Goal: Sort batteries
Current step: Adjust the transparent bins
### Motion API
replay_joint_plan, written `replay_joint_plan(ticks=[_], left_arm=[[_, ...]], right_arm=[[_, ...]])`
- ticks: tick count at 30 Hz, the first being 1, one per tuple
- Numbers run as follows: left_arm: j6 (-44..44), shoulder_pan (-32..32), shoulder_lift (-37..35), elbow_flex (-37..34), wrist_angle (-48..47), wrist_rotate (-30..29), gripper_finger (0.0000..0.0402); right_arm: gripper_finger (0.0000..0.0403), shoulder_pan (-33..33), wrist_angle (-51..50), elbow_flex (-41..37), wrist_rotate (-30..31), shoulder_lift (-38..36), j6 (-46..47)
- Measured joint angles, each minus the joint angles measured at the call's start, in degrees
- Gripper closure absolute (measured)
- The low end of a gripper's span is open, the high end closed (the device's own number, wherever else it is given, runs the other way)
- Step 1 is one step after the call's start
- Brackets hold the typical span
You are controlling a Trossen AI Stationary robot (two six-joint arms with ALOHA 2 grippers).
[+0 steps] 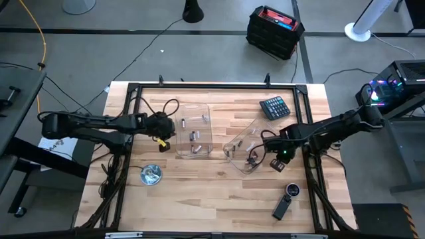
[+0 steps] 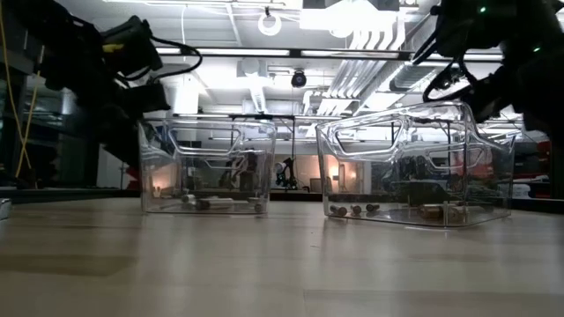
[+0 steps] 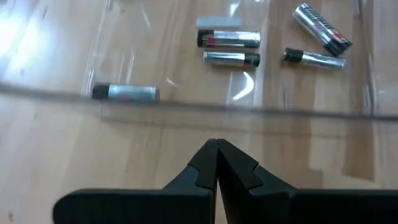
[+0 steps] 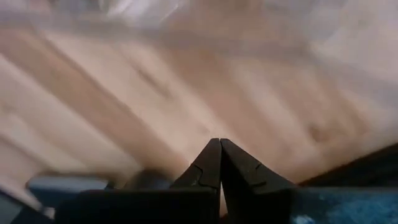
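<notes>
Two clear trays stand on the wooden table: the left tray [image 1: 194,129] [image 2: 207,167] and the right tray [image 1: 244,147] [image 2: 414,163], which is turned at an angle. Several silvery batteries [image 3: 231,58] [image 1: 194,136] lie on the left tray's floor. More batteries [image 1: 251,158] [image 2: 352,210], some of them dark, lie in the right tray. My left gripper [image 1: 167,127] [image 3: 214,144] is shut and empty, just outside the left tray's left wall [image 3: 186,107]. My right gripper [image 1: 264,141] [image 4: 219,142] is shut and empty, above the table by the right tray's right side.
A black keypad gadget [image 1: 274,107] lies at the far right. A round shiny metal dish [image 1: 151,174] sits near left. A black oblong gadget [image 1: 285,201] lies near right. Black frame rails [image 1: 212,86] border the table.
</notes>
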Motion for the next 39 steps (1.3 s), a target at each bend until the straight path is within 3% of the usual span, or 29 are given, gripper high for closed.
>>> replay_joint_plan(ticks=[7, 16, 24, 31, 39], left_arm=[[7.7, 0.0, 7.1, 0.0, 9.3, -1.5, 0.0402], [7.4, -0.1, 10.1, 0.9, 10.7, -1.4, 0.0402], [7.4, -0.1, 10.1, 2.7, 14.5, -1.5, 0.0401], [4.1, -0.6, 10.1, 4.1, 14.5, -1.5, 0.0401], [-5.1, -5.9, 11.4, 4.1, 14.7, -0.6, 0.0402]], right_arm=[[0.0403, -7.1, 2.5, 0.0, 7.3, 1.3, -4.5], [0.0403, -18.6, 9.2, 0.0, 17.3, 1.7, -12.3], [0.0403, -26.3, 24.6, 0.0, 15.4, 1.7, -20.2], [0.0403, -28.6, 28.3, 0.0, 14.3, 1.7, -24.8], [0.0403, -29.6, 32.5, 0.0, 14.5, 1.7, -26.0]])
